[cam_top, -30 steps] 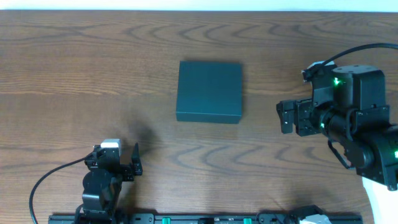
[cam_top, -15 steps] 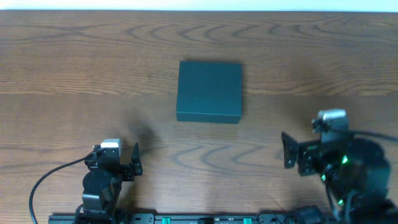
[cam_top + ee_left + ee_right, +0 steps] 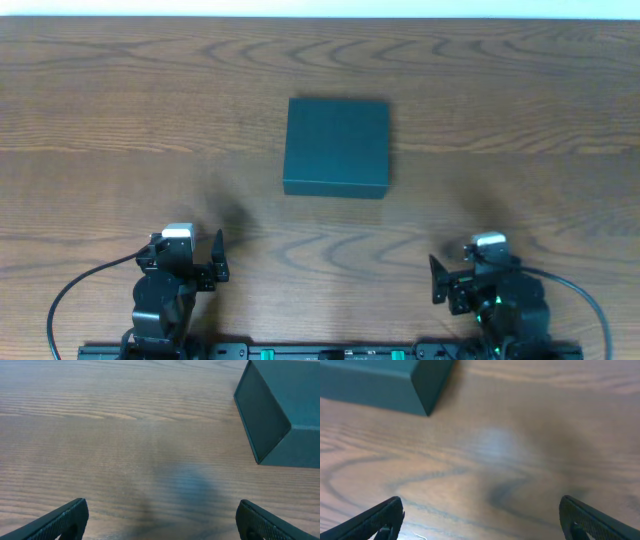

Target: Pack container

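Note:
The dark teal-green container (image 3: 336,146) sits shut in the middle of the wooden table. It shows at the top right of the left wrist view (image 3: 280,412) and at the top left of the right wrist view (image 3: 385,382). My left gripper (image 3: 187,262) is at the front left, open and empty; its two fingers show far apart in the left wrist view (image 3: 162,520). My right gripper (image 3: 452,279) is at the front right, open and empty, with fingers wide apart in the right wrist view (image 3: 482,520). Both grippers are well apart from the container.
A black rail (image 3: 330,351) runs along the table's front edge between the two arm bases. Cables (image 3: 70,290) loop from each arm near the front corners. Bare wood surrounds the container.
My right arm has pulled back from right of the container to the front right of the table, near its base. The left arm and the container have not moved.

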Available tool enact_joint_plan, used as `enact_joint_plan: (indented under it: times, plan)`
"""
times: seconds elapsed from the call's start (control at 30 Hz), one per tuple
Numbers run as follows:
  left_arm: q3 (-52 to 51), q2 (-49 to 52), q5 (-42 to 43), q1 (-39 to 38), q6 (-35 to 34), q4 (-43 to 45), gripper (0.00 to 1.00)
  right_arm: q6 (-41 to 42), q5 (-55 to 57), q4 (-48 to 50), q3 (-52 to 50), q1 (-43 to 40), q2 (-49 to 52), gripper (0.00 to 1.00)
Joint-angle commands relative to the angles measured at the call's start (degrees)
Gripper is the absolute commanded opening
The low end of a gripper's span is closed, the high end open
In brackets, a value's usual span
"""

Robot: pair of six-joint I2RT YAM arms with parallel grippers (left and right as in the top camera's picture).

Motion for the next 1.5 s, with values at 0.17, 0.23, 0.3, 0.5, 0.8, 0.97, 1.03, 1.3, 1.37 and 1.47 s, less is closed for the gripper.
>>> enact_joint_plan:
  times: [0.17,0.23,0.3,0.5,0.8,0.97,1.03,1.3,1.37,1.47]
  plan:
    - [-0.9,-0.4,-0.2,0.1,1.0,0.1,0.95,-0.5,0.1,1.4,-6.7,-0.2,-5.2,0.99]
    - [-0.9,-0.4,-0.2,0.1,1.0,0.1,0.95,-0.5,0.9,1.6,-6.8,-0.2,-5.2,0.99]
    - [-0.9,-0.4,-0.2,0.1,1.0,0.1,0.95,-0.5,2.1,1.6,-6.8,-0.2,-5.2,0.99]
    - [-0.9,-0.4,-0.2,0.1,1.0,0.1,0.95,-0.5,3.0,1.6,-6.8,0.0,-5.2,0.99]
    - [-0.9,-0.4,-0.2,0.1,1.0,0.1,0.95,-0.5,3.0,1.6,-6.8,0.2,-5.2,0.99]
    - [-0.9,-0.4,-0.2,0.1,1.0,0.1,0.95,-0.5,3.0,1.6,-6.8,0.2,-5.2,0.99]
    - [-0.9,-0.4,-0.2,0.1,1.0,0.1,0.95,-0.5,3.0,1.6,-6.8,0.2,-5.2,0.99]
    - [-0.9,-0.4,-0.2,0.1,1.0,0.1,0.95,-0.5,3.0,1.6,-6.8,0.2,-5.2,0.99]
    - [-0.9,-0.4,-0.2,0.1,1.0,0.1,0.95,-0.5,3.0,1.6,-6.8,0.2,-5.2,0.99]
    - [-0.9,-0.4,-0.2,0.1,1.0,0.1,0.95,-0.5,3.0,1.6,-6.8,0.2,-5.2,0.99]
